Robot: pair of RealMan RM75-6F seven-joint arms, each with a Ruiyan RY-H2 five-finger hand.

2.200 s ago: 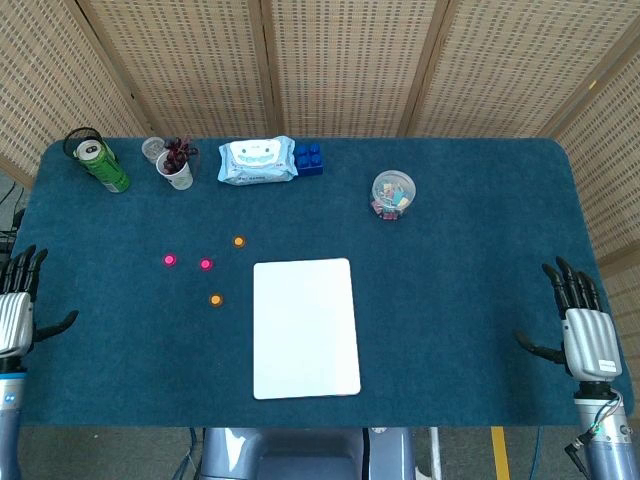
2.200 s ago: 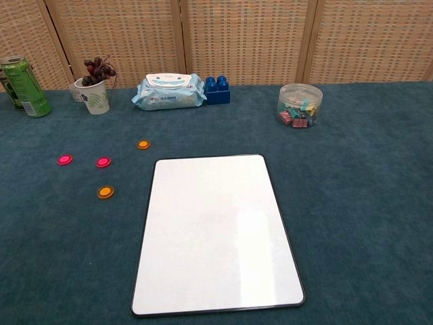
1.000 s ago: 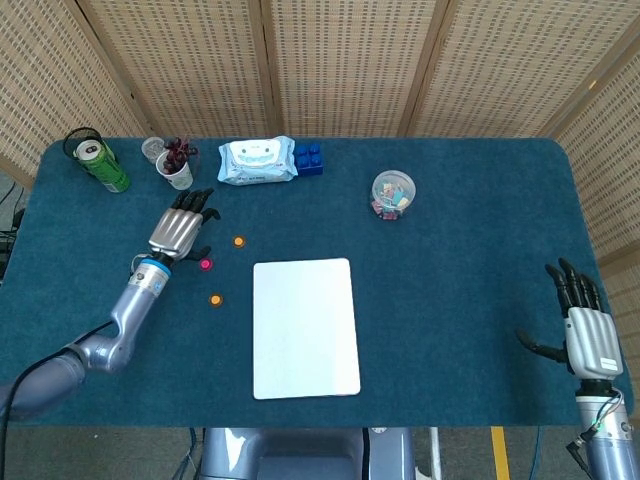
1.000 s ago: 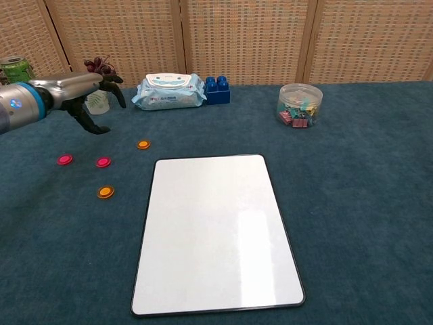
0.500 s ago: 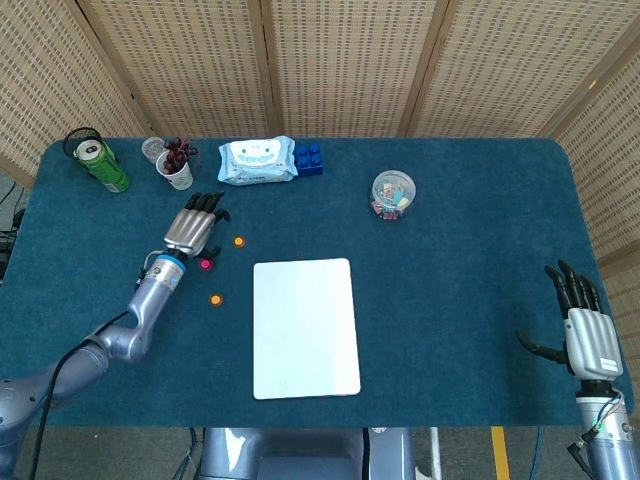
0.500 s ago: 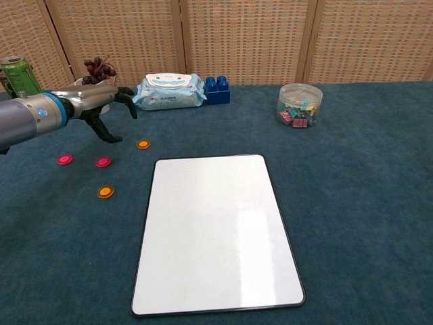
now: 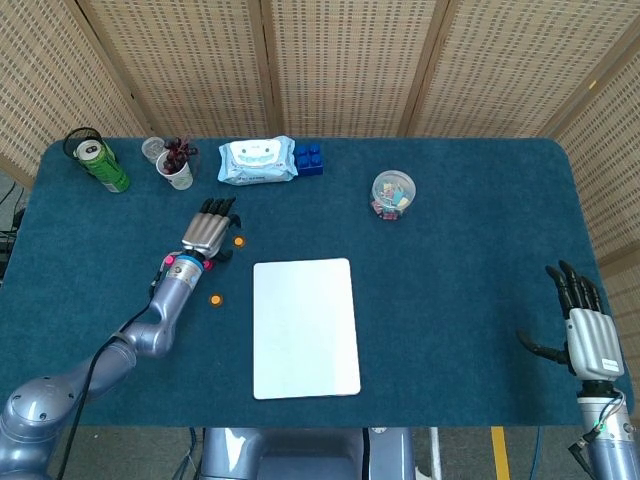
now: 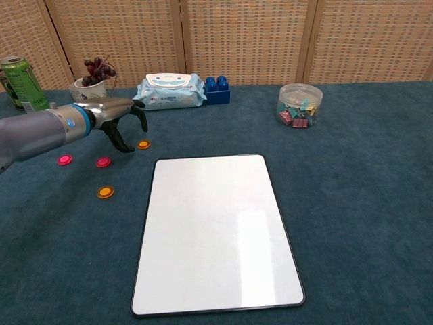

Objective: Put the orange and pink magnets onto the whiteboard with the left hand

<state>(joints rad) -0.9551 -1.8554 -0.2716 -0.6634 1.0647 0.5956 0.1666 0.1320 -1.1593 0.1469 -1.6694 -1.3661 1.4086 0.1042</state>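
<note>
Two orange magnets lie on the blue cloth, one (image 8: 143, 144) just beyond the whiteboard's far left corner and one (image 8: 105, 192) nearer me. Two pink magnets (image 8: 103, 162) (image 8: 65, 160) sit to the left of them. The white whiteboard (image 8: 213, 230) lies flat mid-table with nothing on it. My left hand (image 8: 122, 116) hovers just left of the far orange magnet (image 7: 239, 241), fingers spread and bent downward, holding nothing. In the head view the left hand (image 7: 208, 232) partly covers the pink magnets. My right hand (image 7: 585, 335) hovers open at the table's right front edge.
Along the far edge stand a green can (image 8: 24, 84), a paper cup with grapes (image 8: 91, 87), a wipes pack (image 8: 169, 91), a blue block (image 8: 218, 89) and a clear jar of clips (image 8: 300, 105).
My left arm has swung in from the table's left edge and moved right, bringing the hand close beside the far orange magnet. The magnets and the right hand have not moved.
</note>
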